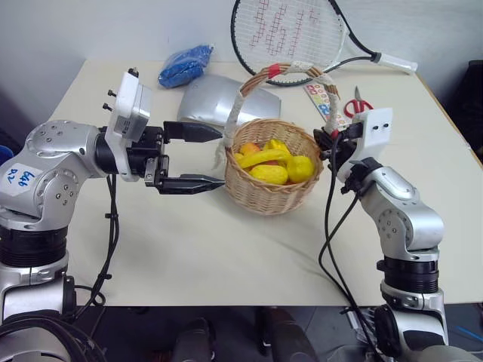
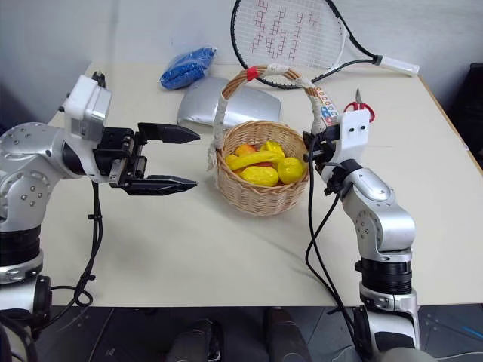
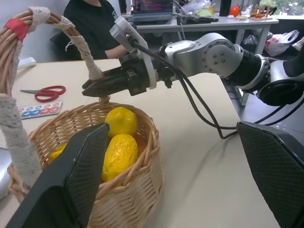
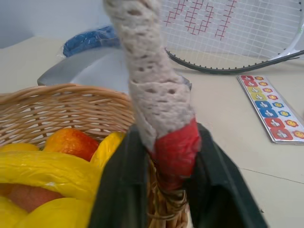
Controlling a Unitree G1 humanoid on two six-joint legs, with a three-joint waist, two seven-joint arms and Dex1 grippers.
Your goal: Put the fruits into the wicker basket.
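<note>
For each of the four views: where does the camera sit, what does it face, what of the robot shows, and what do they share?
Left and right eye views: on the head, looking forward and down at the table; both arms show.
Left wrist view: looks past the open left gripper at the basket and the right gripper.
Right wrist view: close on the basket handle, which the right gripper is shut on.
Shared: basket and fruits.
</note>
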